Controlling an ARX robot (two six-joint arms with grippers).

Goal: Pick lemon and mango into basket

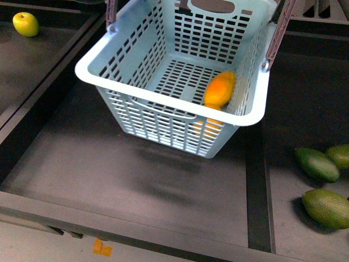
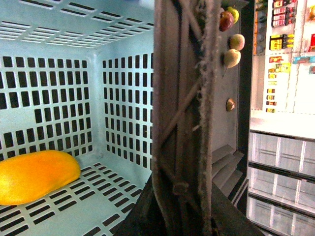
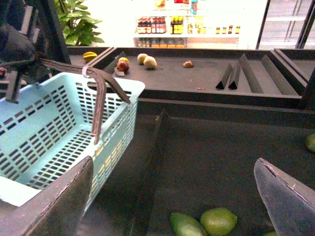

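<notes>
The light blue slotted basket hangs tilted above the dark shelf. Inside it lies the orange mango, also seen in the left wrist view as the mango on the basket floor. A second, shorter orange fruit, which I take for the lemon, shows just below the mango, behind the near wall's slots. My left gripper is shut on the dark basket handle. My right gripper is open, empty, to the right of the basket; its handle is pulled taut.
Three green avocados lie on the shelf at the right. A yellow-green fruit sits at the far left. A raised divider runs between the shelf sections. Several fruits lie on the back shelf.
</notes>
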